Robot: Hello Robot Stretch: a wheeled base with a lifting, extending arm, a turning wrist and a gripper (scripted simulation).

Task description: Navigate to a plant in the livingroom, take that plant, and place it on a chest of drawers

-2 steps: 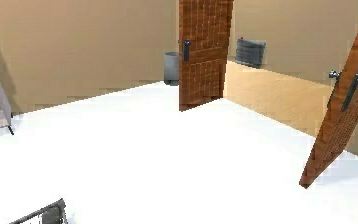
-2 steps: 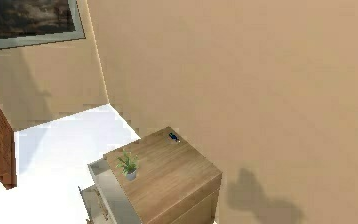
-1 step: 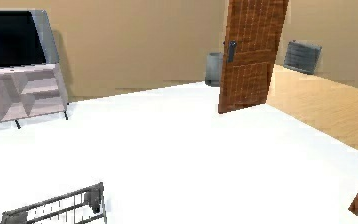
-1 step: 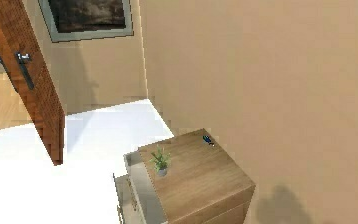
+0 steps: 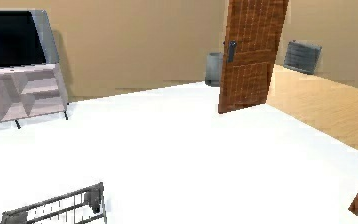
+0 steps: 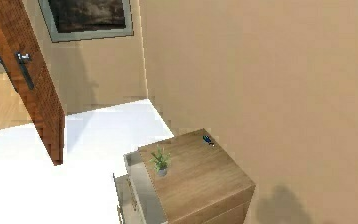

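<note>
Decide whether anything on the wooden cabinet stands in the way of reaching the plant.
Nothing visible does. The plant stands alone toward the left side of the cabinet top, with bare wood around it. The only other thing there, a small dark object, lies at the far corner, well apart.

Matt wooden chest of drawers point(image 6: 202, 180), wood-grain door point(image 5: 252, 50)

Honestly not much to post on this one: neither camera feed catches any part of my rig's own body right now, so I can't tell you colours, shapes, cables or markings on it from here.
</note>
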